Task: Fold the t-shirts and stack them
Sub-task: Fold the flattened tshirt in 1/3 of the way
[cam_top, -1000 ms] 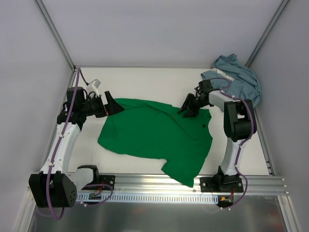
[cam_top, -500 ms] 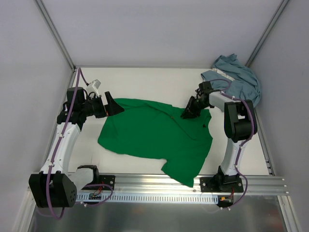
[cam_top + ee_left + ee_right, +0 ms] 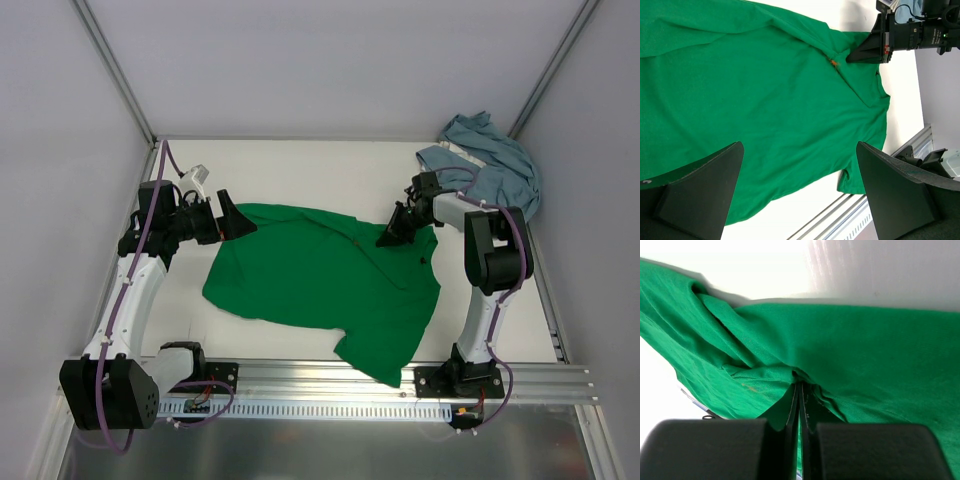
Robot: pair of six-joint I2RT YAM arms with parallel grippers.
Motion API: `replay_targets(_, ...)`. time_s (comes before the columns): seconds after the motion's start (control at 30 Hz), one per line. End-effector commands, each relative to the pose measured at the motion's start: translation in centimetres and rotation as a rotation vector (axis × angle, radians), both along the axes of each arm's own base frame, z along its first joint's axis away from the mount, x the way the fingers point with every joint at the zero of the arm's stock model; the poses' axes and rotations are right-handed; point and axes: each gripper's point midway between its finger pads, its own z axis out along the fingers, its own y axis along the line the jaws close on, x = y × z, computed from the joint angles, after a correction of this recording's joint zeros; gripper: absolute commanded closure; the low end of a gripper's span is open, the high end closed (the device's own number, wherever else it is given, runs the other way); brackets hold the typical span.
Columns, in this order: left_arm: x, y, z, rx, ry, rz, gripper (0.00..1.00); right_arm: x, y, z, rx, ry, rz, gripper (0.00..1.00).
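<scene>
The bright green t-shirt (image 3: pixel 320 275) lies spread out and slightly rumpled in the middle of the table; it fills the left wrist view (image 3: pixel 765 90) and the right wrist view (image 3: pixel 880 350). The blue-grey t-shirt (image 3: pixel 495 165) lies crumpled in the back right corner. My left gripper (image 3: pixel 235 222) is open at the green shirt's back left corner, its jaws wide apart over the cloth (image 3: pixel 800 150). My right gripper (image 3: pixel 388 238) is shut on a pinched fold of the green shirt near its back right edge (image 3: pixel 801 385).
The white tabletop (image 3: pixel 300 170) is bare behind the green shirt. A metal rail (image 3: pixel 330 385) runs along the near edge, and part of the shirt lies over it. White walls enclose the back and both sides.
My right gripper's jaws have closed on the fold of the green shirt. The left arm has not moved.
</scene>
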Motion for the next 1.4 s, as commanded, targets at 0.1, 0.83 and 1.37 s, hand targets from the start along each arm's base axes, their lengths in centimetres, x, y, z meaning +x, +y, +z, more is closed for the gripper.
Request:
replay_targets(0.1, 0.1, 0.1, 0.5, 0.01, -0.033, -0.004, 0.01, 0.1, -1.3, 1.5, -0.091, -0.06, 0.003, 0.8)
replay_targets(0.83, 0.1, 0.2, 0.3, 0.02, -0.029, 0.0, 0.01, 2.1, -2.9, 1.5, -0.111, -0.042, -0.006, 0.66)
replay_targets(1.37, 0.3, 0.3, 0.1, 0.021, -0.023, 0.001, 0.01, 2.5, -0.9, 1.3, -0.064, -0.035, 0.001, 0.7)
